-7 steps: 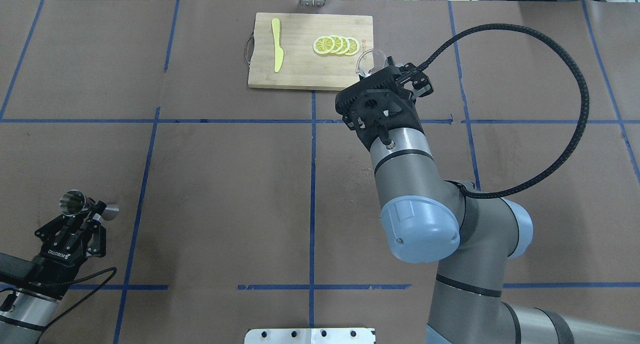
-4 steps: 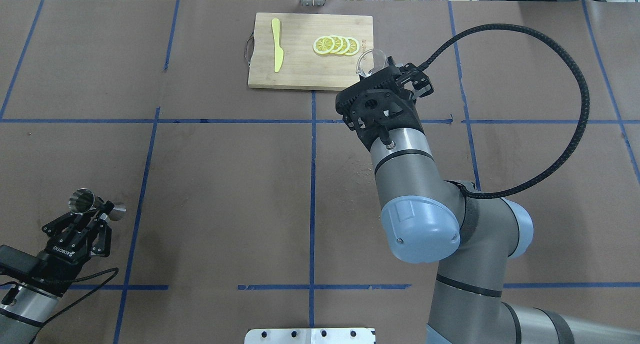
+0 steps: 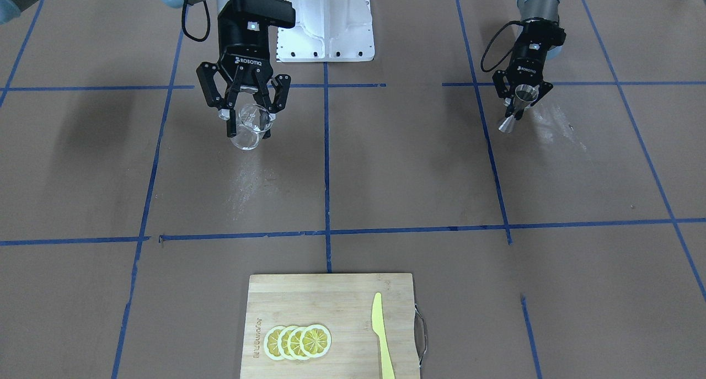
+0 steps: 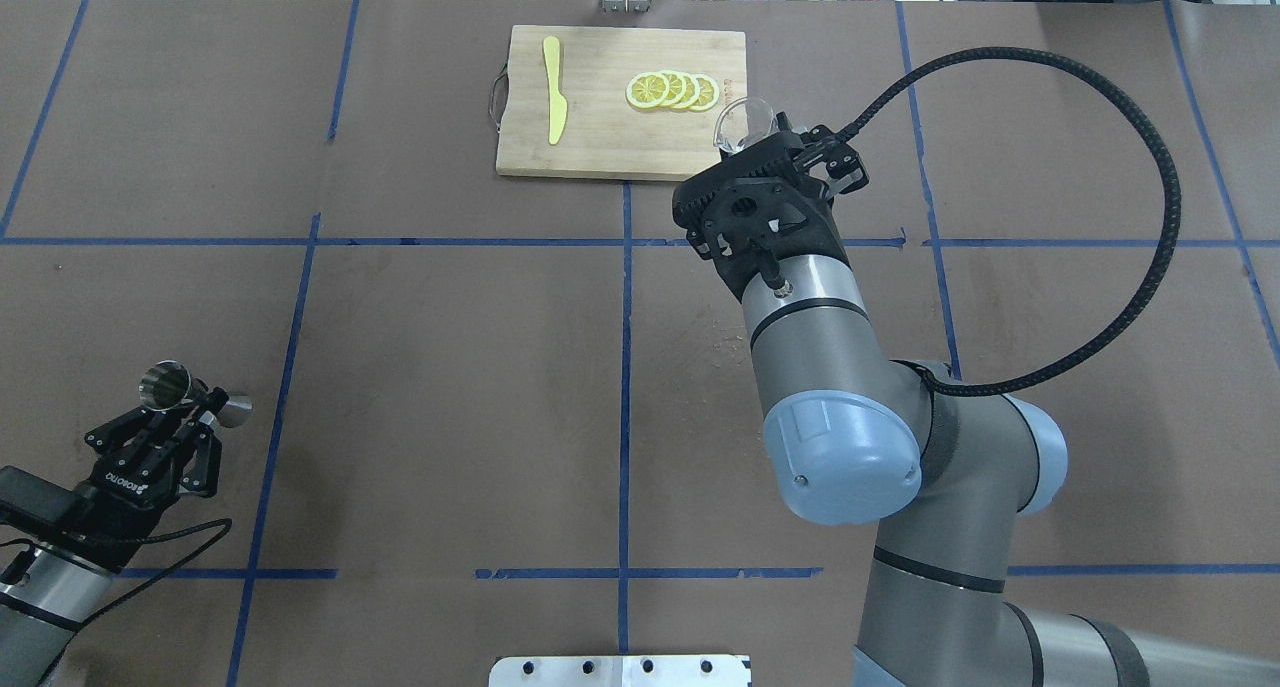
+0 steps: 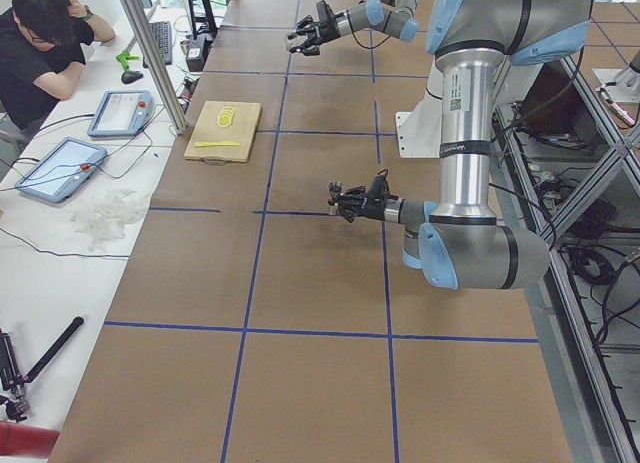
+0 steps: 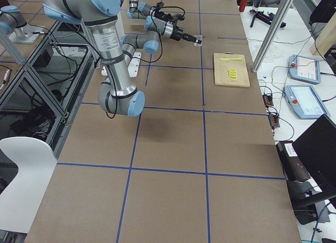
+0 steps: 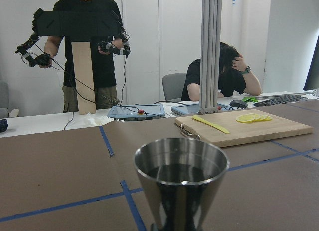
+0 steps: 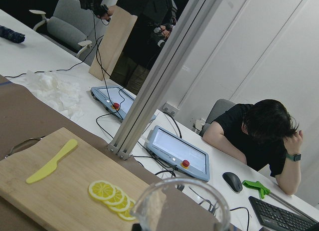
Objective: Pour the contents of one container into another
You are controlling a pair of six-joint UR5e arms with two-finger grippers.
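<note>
In the front view, the right gripper (image 3: 247,126) is clamping a clear glass (image 3: 244,140) between its fingers, holding it raised over the table (image 3: 386,164). The left gripper (image 3: 519,106) is pinching a steel jigger (image 3: 525,94) at its waist, well apart from the glass. From overhead, the jigger is tilting outward beyond the fingertips. In the left wrist view, it is seemingly holding dark liquid.

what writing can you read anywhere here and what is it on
"ROBOTIQ": on the right gripper, front view.
"ROBOTIQ": on the left gripper, overhead view.
Stamp on the cutting board: too blurred to read.
Sticker on the left arm: too small to read.
</note>
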